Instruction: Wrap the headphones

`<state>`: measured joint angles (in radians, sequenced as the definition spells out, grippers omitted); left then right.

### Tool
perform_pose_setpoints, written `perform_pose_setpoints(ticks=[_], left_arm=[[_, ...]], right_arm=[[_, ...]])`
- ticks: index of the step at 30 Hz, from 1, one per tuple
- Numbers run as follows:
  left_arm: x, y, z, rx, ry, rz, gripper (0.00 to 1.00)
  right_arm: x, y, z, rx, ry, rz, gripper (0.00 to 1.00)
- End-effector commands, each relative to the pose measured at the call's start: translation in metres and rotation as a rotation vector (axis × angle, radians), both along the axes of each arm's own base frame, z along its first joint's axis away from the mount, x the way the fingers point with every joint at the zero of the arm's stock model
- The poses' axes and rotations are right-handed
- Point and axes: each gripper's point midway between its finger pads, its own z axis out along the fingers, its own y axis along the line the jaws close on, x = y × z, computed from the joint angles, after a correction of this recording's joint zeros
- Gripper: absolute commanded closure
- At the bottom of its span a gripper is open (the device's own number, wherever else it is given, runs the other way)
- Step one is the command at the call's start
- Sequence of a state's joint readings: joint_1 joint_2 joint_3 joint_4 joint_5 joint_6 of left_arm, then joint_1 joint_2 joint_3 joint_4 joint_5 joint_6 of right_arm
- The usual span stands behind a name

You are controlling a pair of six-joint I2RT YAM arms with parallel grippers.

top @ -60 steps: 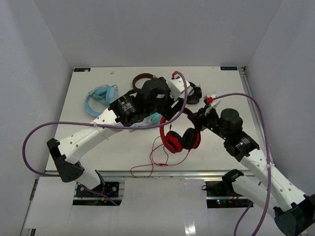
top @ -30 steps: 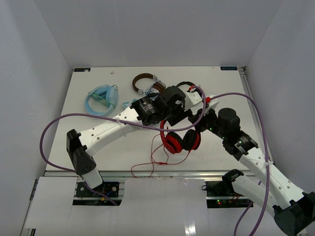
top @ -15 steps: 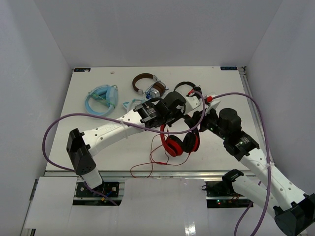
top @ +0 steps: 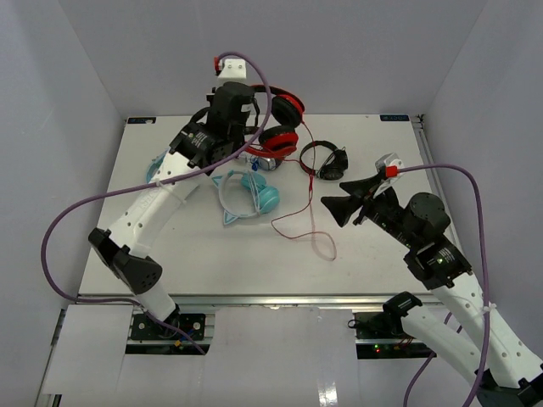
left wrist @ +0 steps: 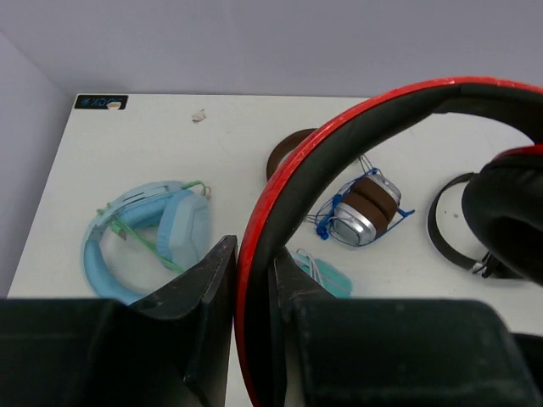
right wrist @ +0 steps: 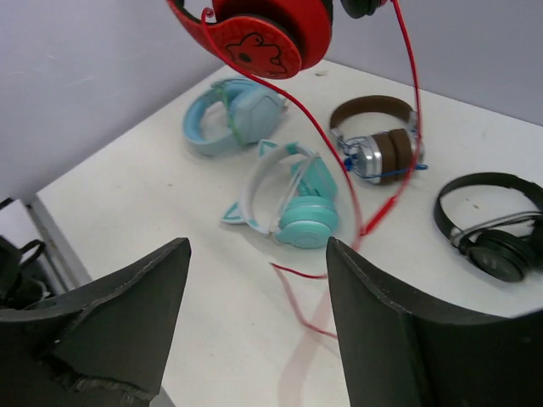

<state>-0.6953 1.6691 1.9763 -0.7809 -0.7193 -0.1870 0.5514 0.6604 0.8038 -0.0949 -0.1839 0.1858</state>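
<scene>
The left gripper [left wrist: 253, 309] is pressed tight on the black-lined band of the red headphones [top: 284, 108] and holds them in the air at the upper middle of the top view, above the far edge of the table [top: 170, 254]. In the left wrist view the band arcs from between the fingers [left wrist: 204, 288] up to the upper right and covers part of what lies beneath. The thin red cable [right wrist: 413, 85] hangs from the ear cups down to the table, where it falls in loose loops at the centre of the top view, between the other headsets and the right gripper [top: 344, 205].

The right gripper has its jaws spread wide and holds nothing, high over the table at centre right.

Four other headsets lie along the far half:
- light blue headphones [top: 174, 165] at the left
- white and teal cat-ear headphones [top: 246, 195] near the middle
- brown-banded silver headphones [left wrist: 361, 208], partly hidden by the left arm in the top view
- small black headphones [top: 327, 161] to the right, just beside the hanging cable
</scene>
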Motion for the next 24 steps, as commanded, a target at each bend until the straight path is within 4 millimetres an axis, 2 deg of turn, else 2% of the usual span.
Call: perform_pose_setpoints(ticks=[1,6,8,12,18,24], left_arm=[[-0.02,0.004,0.023,-0.086,-0.042,0.042,1.0],[-0.023,0.006,0.018,-0.086,-0.025,0.05,1.0],[-0.025,0.006,0.016,-0.096,-0.022,0.042,1.0],[-0.028,0.003,0.013,-0.111,-0.007,0.018,1.0],[-0.032,-0.003,-0.004,-0.102,0.047,-0.017,1.0],[-0.039,-0.005,-0.01,-0.114,0.064,-0.052,1.0]], right_arm=[[-0.029,0.022,0.023,0.085,-0.107,0.2,0.3],[-0.04,0.034,0.027,0.1,-0.161,0.299,0.32],[-0.036,0.037,0.028,0.099,-0.179,0.305,0.34],[-0.022,0.052,0.015,0.051,-0.216,0.329,0.35],[-0.006,0.07,0.002,0.007,-0.219,0.335,0.36],[0.005,0.072,0.0,-0.008,-0.261,0.304,0.36]])
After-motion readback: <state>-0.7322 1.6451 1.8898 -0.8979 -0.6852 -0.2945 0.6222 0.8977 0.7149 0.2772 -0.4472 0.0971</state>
